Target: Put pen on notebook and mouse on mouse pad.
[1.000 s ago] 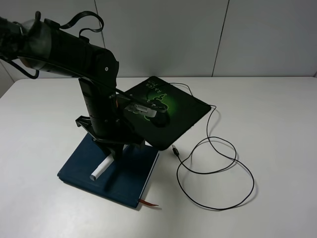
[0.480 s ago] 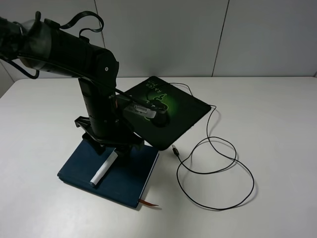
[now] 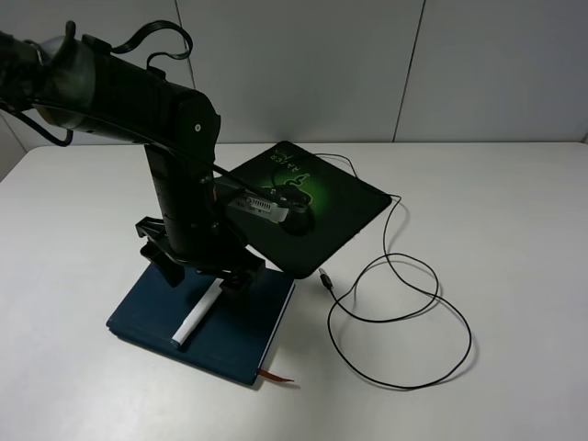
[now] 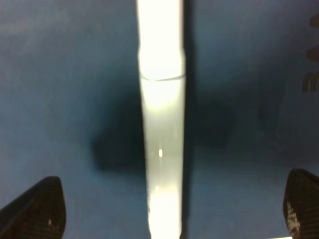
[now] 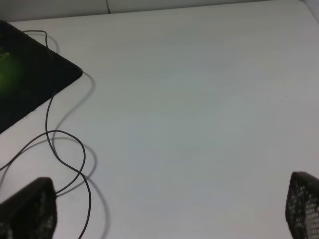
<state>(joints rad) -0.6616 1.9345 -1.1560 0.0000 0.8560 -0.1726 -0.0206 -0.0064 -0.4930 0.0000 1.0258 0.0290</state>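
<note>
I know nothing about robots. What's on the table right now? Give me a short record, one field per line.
pen: white pen lies flat on the notebook, not gripped
notebook: dark blue notebook on the white table
mouse: black mouse sits on the mouse pad
mouse pad: black mouse pad with green glow
cable: thin black cable loops across the table
left gripper: left gripper open, jaws wide either side of the pen
right gripper: right gripper open, above bare table

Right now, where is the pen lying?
In the exterior high view the pen lies on the notebook, at the table's front left, directly under the open left gripper.
</note>
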